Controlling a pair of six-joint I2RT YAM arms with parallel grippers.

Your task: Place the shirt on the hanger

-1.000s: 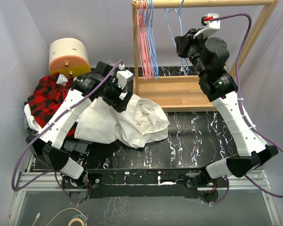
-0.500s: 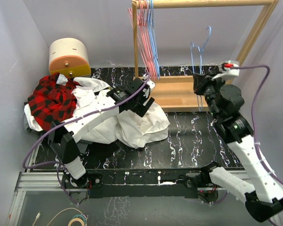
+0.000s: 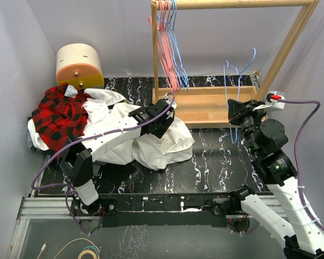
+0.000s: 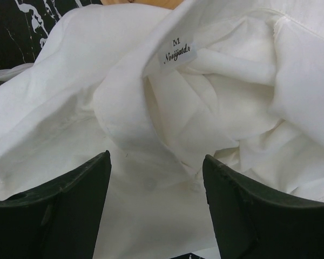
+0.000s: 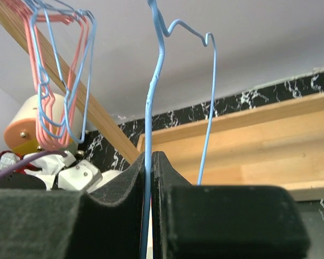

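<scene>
Left wrist view looks down at a slant on the shirt [image 4: 151, 102], a heap of thin, plain white cloth thrown into soft folds and deep creases. A small white woven label [image 4: 176, 52] with a printed "M" and a line of script sits on a turned fold near the top. The left gripper [image 4: 155, 164] hangs over this heap with its two dark, matte, wedge-shaped fingers standing well apart. White fabric fills the gap between them, and nothing is pinched.

In the top external view the shirt lies crumpled on the black, white-veined marble-pattern table [image 3: 216, 162], in front of the base of the wooden rack [image 3: 205, 105]. At its left edge it runs up against a bunched red-and-black plaid garment [image 3: 59, 113]. Behind that stands a cream drum with an orange base [image 3: 78, 65].

The right gripper [image 5: 149, 162] has its padded black jaws pressed together on the hanger [image 5: 149, 108], a thin light-blue wire with a slightly rough, kinked stem rising into bends above. It holds the hanger upright and clear of the rail, to the right of the rack's middle. More wire hangers [image 3: 167, 48], pink-red and pale blue, dangle in a tight bunch from the round wooden rail at the rack's left end.
</scene>
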